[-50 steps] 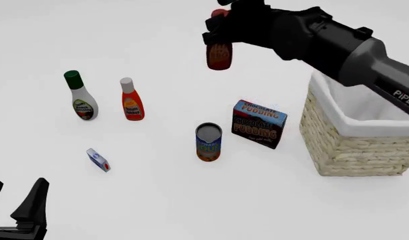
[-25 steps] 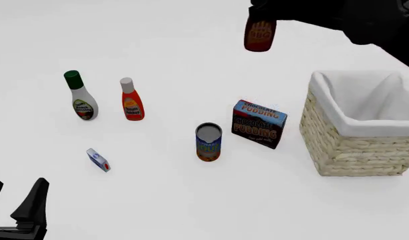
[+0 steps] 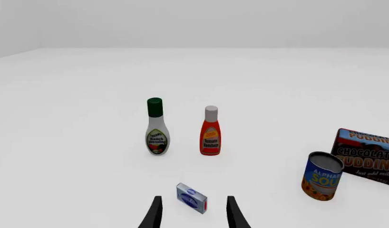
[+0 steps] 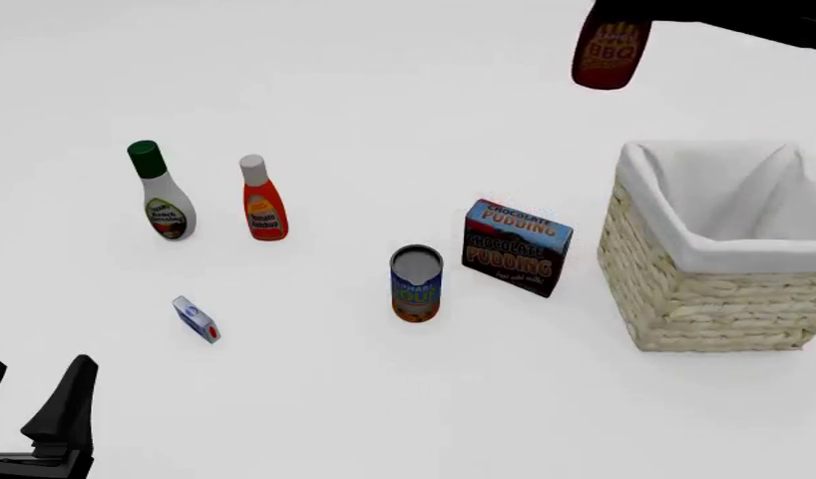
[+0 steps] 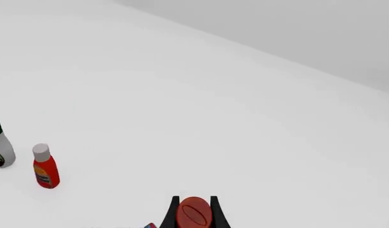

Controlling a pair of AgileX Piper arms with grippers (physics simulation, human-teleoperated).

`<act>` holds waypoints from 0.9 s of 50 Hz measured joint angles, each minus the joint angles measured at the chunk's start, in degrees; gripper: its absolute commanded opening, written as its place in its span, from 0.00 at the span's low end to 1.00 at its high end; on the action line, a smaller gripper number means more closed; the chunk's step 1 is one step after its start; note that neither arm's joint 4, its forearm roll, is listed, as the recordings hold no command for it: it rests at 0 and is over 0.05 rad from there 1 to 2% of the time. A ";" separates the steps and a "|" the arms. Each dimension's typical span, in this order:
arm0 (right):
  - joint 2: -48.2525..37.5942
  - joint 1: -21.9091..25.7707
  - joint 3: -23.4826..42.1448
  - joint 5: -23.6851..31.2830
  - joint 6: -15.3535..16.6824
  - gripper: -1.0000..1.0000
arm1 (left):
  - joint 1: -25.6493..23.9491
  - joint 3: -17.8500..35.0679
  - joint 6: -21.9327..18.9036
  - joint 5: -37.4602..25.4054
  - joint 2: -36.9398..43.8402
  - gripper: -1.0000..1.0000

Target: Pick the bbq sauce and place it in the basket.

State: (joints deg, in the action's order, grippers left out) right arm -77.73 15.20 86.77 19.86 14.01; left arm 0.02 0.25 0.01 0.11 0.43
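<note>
The bbq sauce (image 4: 610,55), a dark reddish-brown bottle with a "BBQ" label, hangs high in the air at the top right of the front view, up and left of the basket (image 4: 707,299). My right gripper (image 5: 193,209) is shut on it; the wrist view shows its red cap (image 5: 193,213) between the fingers. In the front view the right arm is mostly cut off at the top edge. The basket is pale wicker with a white lining and stands at the right. My left gripper (image 3: 193,213) is open and empty, low at the near left (image 4: 36,414).
A white bottle with green cap (image 4: 158,192) and an orange-red bottle with white cap (image 4: 261,199) stand at the left. A small blue box (image 4: 196,319), a soup can (image 4: 416,284) and a chocolate pudding box (image 4: 516,245) sit mid-table.
My right gripper has carried the bbq sauce to the right and slightly up, from above the table's middle towards the basket. The left arm has not moved.
</note>
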 measured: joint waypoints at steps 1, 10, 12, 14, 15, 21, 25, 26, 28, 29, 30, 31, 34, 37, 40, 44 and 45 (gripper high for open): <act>0.30 -0.38 -0.22 0.02 0.06 0.00 | 0.00 0.00 0.00 0.00 0.00 1.00; 2.89 -4.19 -2.25 0.20 0.15 0.00 | 0.00 0.00 0.00 0.00 0.00 1.00; 3.37 -4.94 -2.65 0.20 0.16 0.00 | 0.00 0.00 0.00 0.00 0.00 1.00; 3.85 -5.72 -3.07 0.20 0.17 0.00 | 0.00 0.00 0.00 0.00 0.00 1.00; 4.07 -6.11 -3.28 0.19 0.18 0.00 | 0.00 0.00 0.00 0.00 0.00 1.00; 5.27 -8.49 -4.60 -0.04 0.48 0.00 | 0.00 0.00 0.00 0.00 0.00 1.00; 5.93 -10.03 -5.48 -0.27 0.68 0.00 | 0.00 0.00 0.00 0.00 0.00 1.00; 6.07 -10.41 -5.68 -0.32 0.72 0.00 | 0.00 0.00 0.00 0.00 0.00 1.00; 6.35 -11.11 -6.09 -0.44 0.84 0.00 | 0.00 0.00 0.00 0.00 0.00 1.00; 6.49 -11.46 -6.30 -0.49 0.88 0.00 | 0.00 0.00 0.00 0.00 0.00 1.00; 6.63 -11.80 -6.51 -0.54 0.92 0.00 | 0.00 0.00 0.00 0.00 0.00 1.00; 6.77 -12.14 -6.71 -0.59 0.96 0.00 | 0.00 0.00 0.00 0.00 0.00 1.00; 7.15 -13.10 -7.29 -0.74 1.03 0.00 | 0.00 0.00 0.00 0.00 0.00 1.00; 7.50 -14.01 -7.92 -0.94 1.06 0.00 | 0.00 0.00 0.00 0.00 0.00 1.00; 7.81 -14.89 -8.66 -1.27 1.05 0.00 | 0.00 0.00 0.00 0.00 0.00 1.00; 8.12 -15.99 -9.74 -1.81 1.02 0.00 | 0.00 0.00 0.00 0.00 0.00 1.00; 8.18 -16.25 -10.01 -1.96 1.00 0.00 | 0.00 0.00 0.00 0.00 0.00 1.00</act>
State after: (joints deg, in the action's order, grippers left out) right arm -69.55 -1.05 76.77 17.91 15.01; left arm 0.02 0.25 0.01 0.11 0.43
